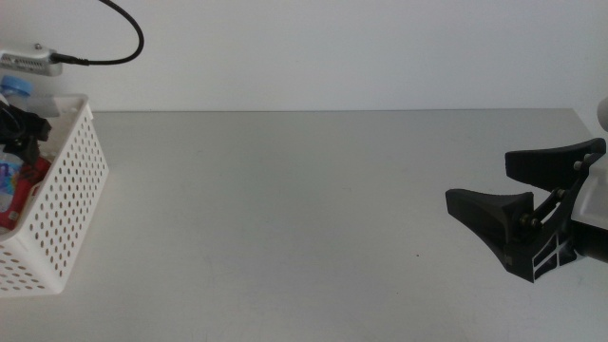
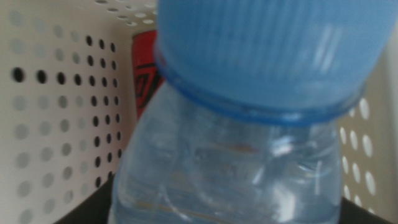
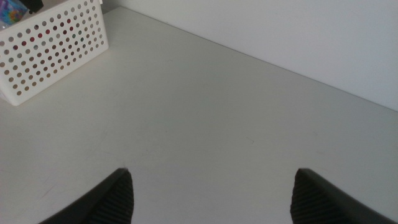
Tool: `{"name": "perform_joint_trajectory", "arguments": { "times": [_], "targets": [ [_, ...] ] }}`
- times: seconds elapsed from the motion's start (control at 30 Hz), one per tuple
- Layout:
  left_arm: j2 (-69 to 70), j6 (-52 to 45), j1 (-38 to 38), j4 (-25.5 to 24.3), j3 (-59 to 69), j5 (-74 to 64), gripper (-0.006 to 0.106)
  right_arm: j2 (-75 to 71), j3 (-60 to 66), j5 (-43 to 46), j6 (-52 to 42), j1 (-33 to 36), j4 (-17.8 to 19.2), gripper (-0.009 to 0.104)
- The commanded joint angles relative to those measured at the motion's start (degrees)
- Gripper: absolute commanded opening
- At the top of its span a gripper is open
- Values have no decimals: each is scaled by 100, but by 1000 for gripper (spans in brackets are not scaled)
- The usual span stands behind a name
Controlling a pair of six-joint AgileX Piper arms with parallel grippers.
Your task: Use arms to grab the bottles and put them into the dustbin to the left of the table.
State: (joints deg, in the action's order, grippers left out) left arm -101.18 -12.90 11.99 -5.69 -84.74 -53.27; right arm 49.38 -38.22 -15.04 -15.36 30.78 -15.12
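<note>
The white perforated dustbin stands at the table's left edge. My left gripper is down inside it, shut on a clear water bottle whose blue cap fills the left wrist view. Behind the bottle a red can lies against the dustbin's wall; the middle view shows that red can low in the dustbin. My right gripper hovers open over the table's right side, holding nothing.
A black cable loops above the dustbin from the left arm. In the right wrist view the dustbin sits far across bare tabletop from the open right gripper.
</note>
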Motion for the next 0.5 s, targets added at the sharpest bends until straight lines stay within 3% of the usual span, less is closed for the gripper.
{"name": "perform_joint_trajectory", "arguments": {
  "times": [0.0, 0.23, 0.37, 0.47],
  "targets": [
    [120, 144, 11, -54, -222, 328, -2, -59, -137, 384, -72, 20, 4, 64],
    [-345, 149, 11, 185, -222, 321, 3, -59, -137, 384, -72, 20, 4, 64],
    [-457, 149, 11, 249, -222, 345, 16, -59, -137, 384, -72, 20, 4, 64],
    [-471, 149, 11, 260, -222, 364, 33, -59, -137, 384, -72, 20, 4, 64]
  ]
}}
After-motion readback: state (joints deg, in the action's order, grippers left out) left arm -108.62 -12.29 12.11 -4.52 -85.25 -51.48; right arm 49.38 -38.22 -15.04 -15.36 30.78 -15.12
